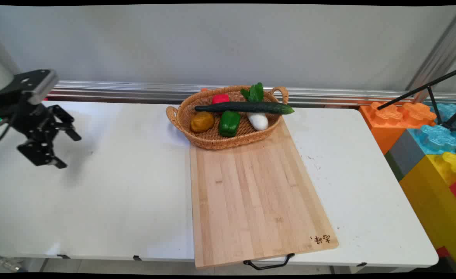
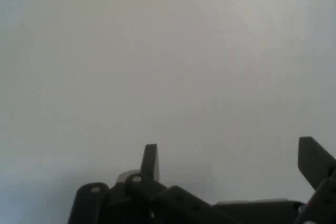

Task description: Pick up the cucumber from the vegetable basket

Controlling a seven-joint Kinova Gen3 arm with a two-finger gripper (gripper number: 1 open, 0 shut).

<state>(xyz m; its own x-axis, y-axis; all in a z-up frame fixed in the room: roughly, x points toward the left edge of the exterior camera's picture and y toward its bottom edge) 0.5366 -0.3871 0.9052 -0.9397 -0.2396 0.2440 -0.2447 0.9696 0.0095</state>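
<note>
My black gripper [image 1: 69,151] hangs open above the left part of the white table [image 1: 107,182], holding nothing. In the hand view the gripper [image 2: 231,161] shows only bare table [image 2: 168,66] between its spread fingers. Far to its right, a wicker basket [image 1: 212,144] sits on the far end of a wooden cutting board [image 1: 255,193]. A long dark cucumber [image 1: 245,107] lies across the basket's rim. Inside lie a green pepper [image 1: 228,123], a brownish-yellow potato [image 1: 202,121], a red piece [image 1: 220,98] and a white radish with green leaves [image 1: 257,120].
The board's black handle [image 1: 268,263] juts over the table's near edge. Large toy blocks in orange, blue, grey and yellow [image 1: 425,135] stand beyond the table's right end, with a black stand [image 1: 429,93] over them. A metal rail [image 1: 135,91] runs along the wall.
</note>
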